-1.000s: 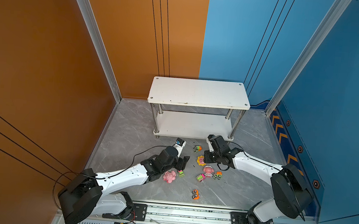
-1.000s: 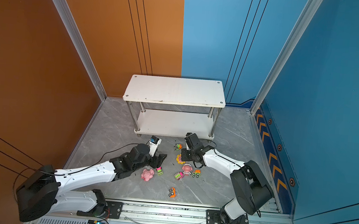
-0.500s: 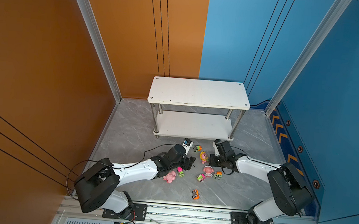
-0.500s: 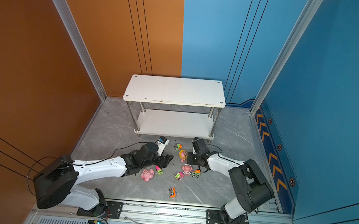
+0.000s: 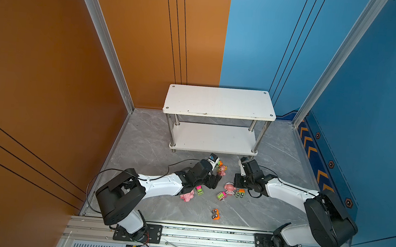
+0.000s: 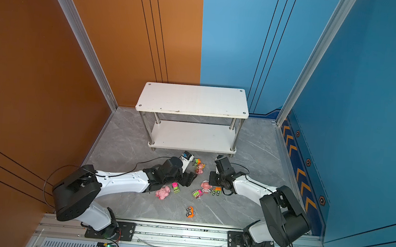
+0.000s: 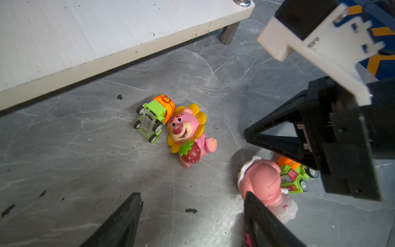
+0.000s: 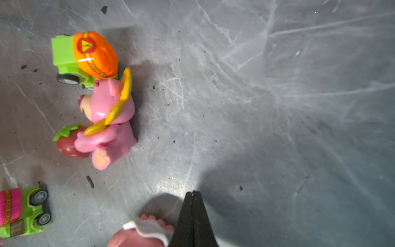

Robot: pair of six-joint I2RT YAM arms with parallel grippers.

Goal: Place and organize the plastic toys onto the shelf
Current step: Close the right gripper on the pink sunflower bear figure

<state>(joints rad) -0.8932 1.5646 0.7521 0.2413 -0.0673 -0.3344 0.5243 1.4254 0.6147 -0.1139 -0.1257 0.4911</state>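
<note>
Left fingers (image 7: 119,224) stand spread over the bare surface (image 7: 64,160), the pink bear (image 7: 188,136) just beyond them; right fingers (image 8: 192,218) are pressed together beside a pink figurine (image 8: 136,237). All toys (image 5: 221,195) lie scattered before the shelf (image 5: 218,101).

Left gripper (image 7: 191,194) — advanced (wider); right gripper (image 8: 193,195) retreated.

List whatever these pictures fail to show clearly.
- Pink figure with white collar: right wrist view, cut off by the picture's edge, partly behind the right gripper.
- Pink-and-green truck: same view, cut by an edge.
- Pink toy: in a top view, too small to identify.
- Shelf's lower board: in the left wrist view, its back lies outside the picture.
</note>
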